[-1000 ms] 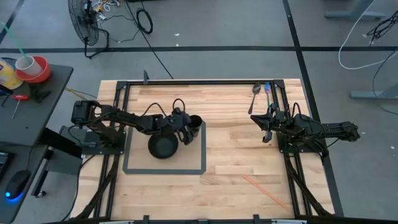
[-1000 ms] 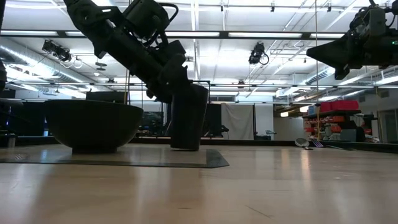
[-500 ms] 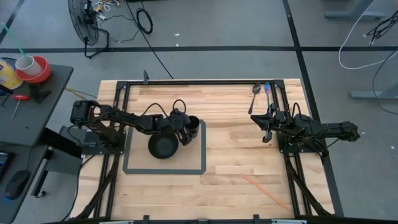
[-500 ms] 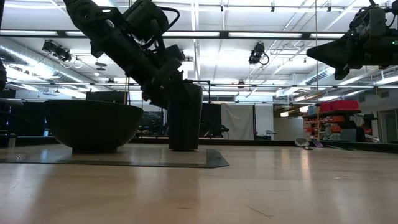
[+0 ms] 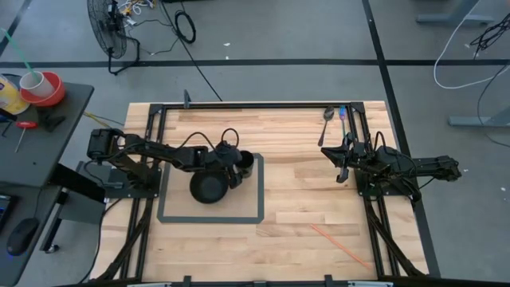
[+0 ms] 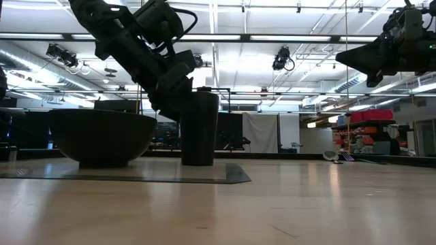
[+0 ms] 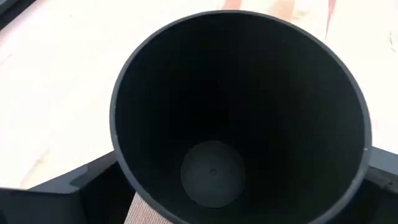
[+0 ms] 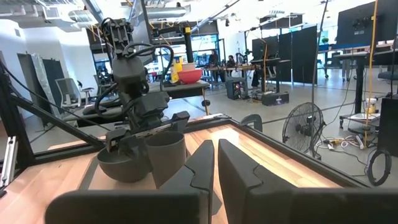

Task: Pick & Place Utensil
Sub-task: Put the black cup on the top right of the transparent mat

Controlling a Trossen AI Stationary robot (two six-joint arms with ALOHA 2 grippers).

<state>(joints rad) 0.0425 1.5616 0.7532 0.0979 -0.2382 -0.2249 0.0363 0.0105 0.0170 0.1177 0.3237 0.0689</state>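
On the grey mat (image 5: pixel 171 214), the black cup (image 5: pixel 245 165) is standing upright beside the bowl (image 5: pixel 209 188); the left gripper (image 5: pixel 236 169) is wide open at it; the right gripper (image 5: pixel 341 162) is hanging clenched, empty.

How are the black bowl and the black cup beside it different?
The bowl is wide and low with a rounded belly; the cup is tall, narrow and straight-sided. The bowl stands free, while the left gripper is at the cup. Both are dark, upright and sit on the grey mat.
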